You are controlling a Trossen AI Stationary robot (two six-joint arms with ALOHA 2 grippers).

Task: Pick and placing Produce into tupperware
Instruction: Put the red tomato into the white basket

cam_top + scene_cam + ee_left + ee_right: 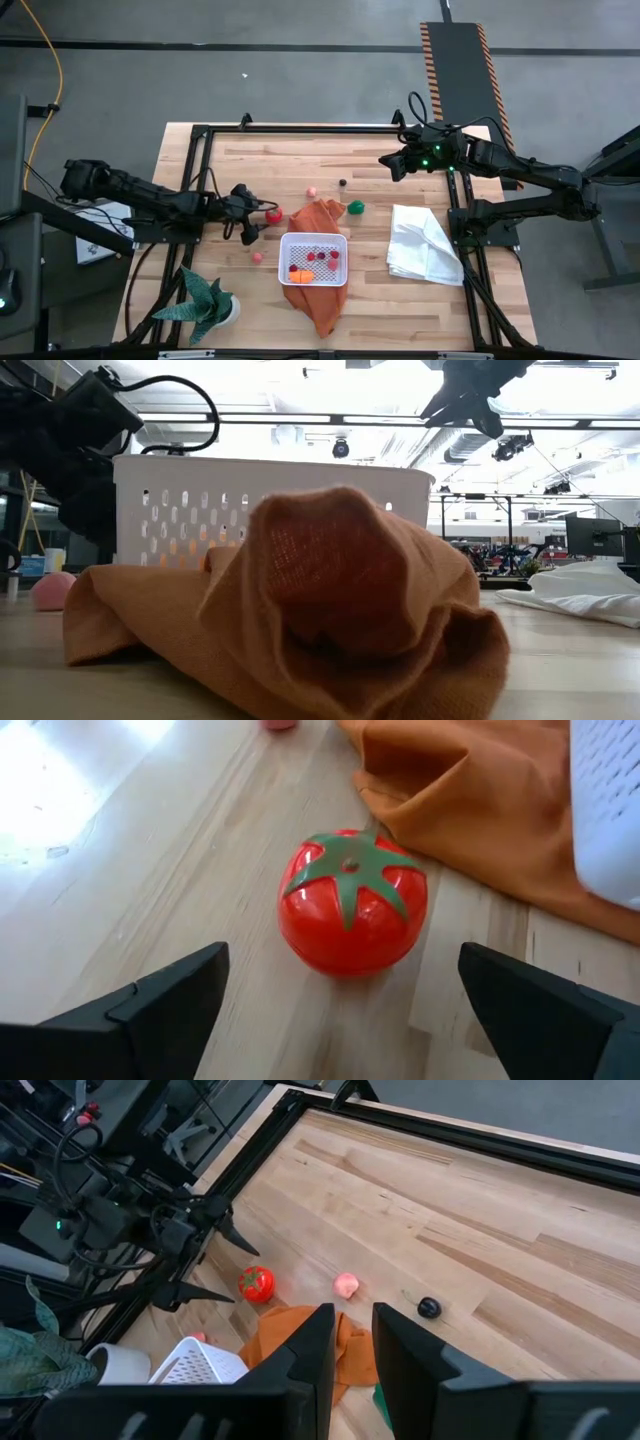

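Left gripper (340,995) low over the table, fingers spread wide around the tomato (351,903); right gripper (386,163) raised, fingers narrowly parted, empty.

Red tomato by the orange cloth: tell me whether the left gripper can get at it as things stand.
Probably yes. The left gripper is open, the red tomato lies on bare wood just ahead between its fingers, and the orange cloth sits beyond it, not in the way.

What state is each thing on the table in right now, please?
Left gripper: open, facing the tomato.
Right gripper: raised over the table's far side.
Tomato: upright on the wood, untouched.
Tupperware: upright on the orange cloth, holding several pieces.
White cloth: folded.
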